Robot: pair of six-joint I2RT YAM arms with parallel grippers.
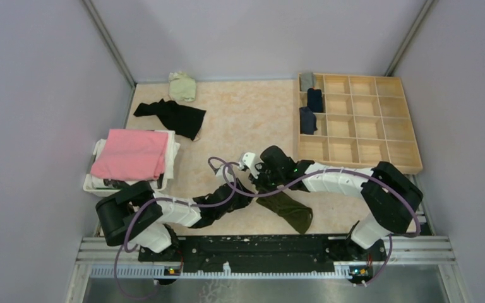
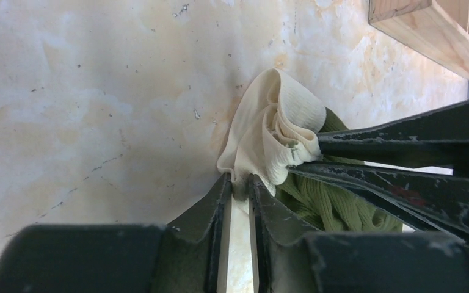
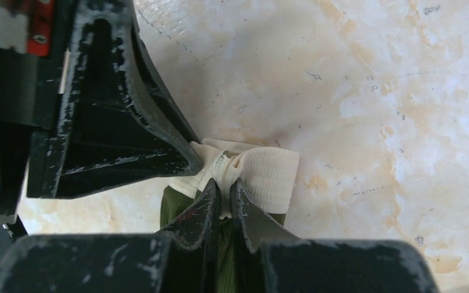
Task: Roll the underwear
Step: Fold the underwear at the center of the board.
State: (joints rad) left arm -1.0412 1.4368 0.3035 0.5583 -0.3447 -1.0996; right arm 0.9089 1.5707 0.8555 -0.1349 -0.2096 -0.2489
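Observation:
An olive green underwear [image 1: 293,211] with a cream ribbed waistband [image 2: 275,122] lies on the table in front of the arms, its body trailing toward the near edge. Both grippers meet at the waistband end. My left gripper [image 2: 239,180] is pinched on a fold of the cream waistband, its jaws nearly together. My right gripper [image 3: 225,183] is shut on the same waistband [image 3: 269,174] from the other side, with the green ribbed fabric [image 3: 174,207] beneath it. In the top view the left gripper [image 1: 247,183] and the right gripper [image 1: 259,180] sit almost touching.
A wooden divided tray [image 1: 357,123] stands at the right, with rolled dark pieces [image 1: 314,100] in its left cells. A black garment [image 1: 173,115] and a pale green cloth [image 1: 182,86] lie at the back left. A white basket [image 1: 91,183] holds a pink cloth [image 1: 132,154].

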